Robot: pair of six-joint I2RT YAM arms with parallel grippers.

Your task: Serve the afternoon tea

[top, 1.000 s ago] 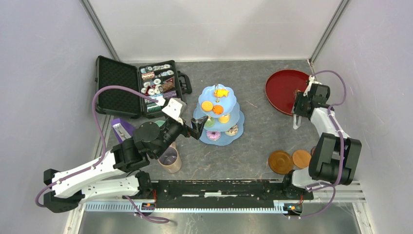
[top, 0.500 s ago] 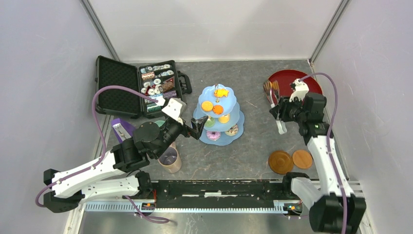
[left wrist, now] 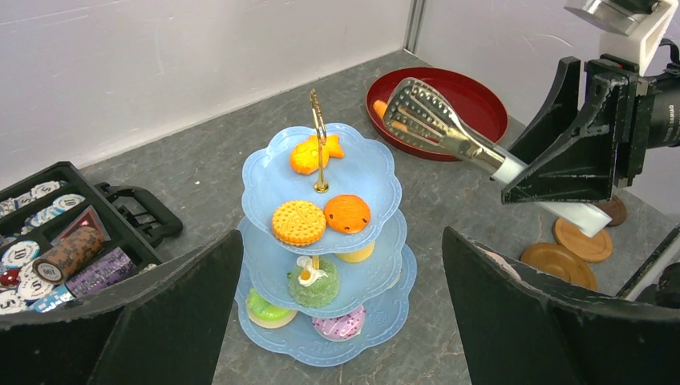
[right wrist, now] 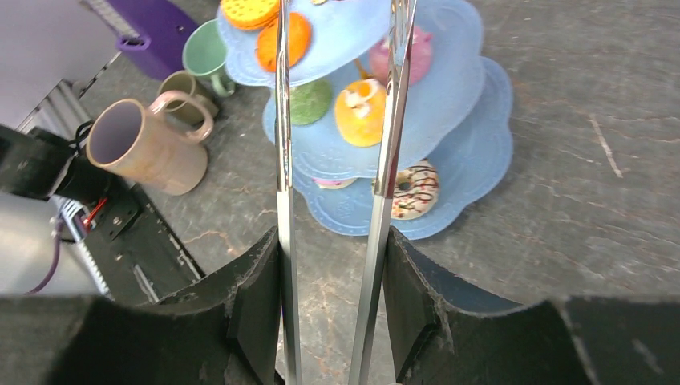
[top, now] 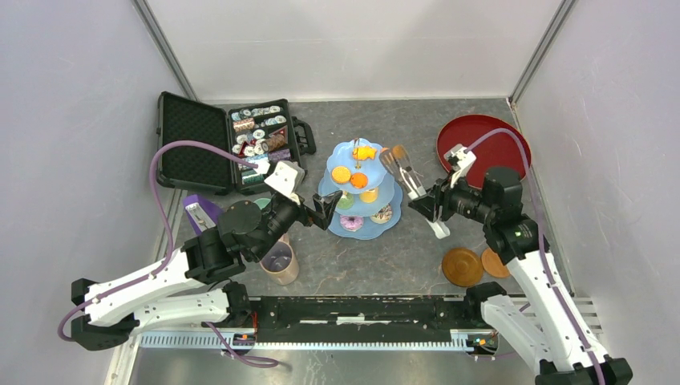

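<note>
The pale-blue three-tier cake stand (top: 365,233) stands mid-table with orange biscuits on top and small cakes and donuts below; it also shows in the left wrist view (left wrist: 369,160) and the right wrist view (right wrist: 481,136). My right gripper (top: 433,210) is shut on metal tongs (top: 409,180), also seen from the wrist (right wrist: 333,237). The tongs' head hovers by the stand's top tier, with something orange at its tip. My left gripper (top: 325,210) is open and empty, facing the stand's left side (left wrist: 341,234). The tan mug (top: 281,263), green cup (right wrist: 207,54) and olive cup (right wrist: 183,87) stand front left.
Three brown coasters (top: 463,266) lie front right. The round dark-red tray (top: 481,138) is at the back right. An open black case of poker chips (top: 228,140) is at the back left. A purple object (top: 200,215) lies by the left arm.
My right arm has swung left from the red tray, carrying the tongs to the cake stand's right side. The left arm has not moved.
</note>
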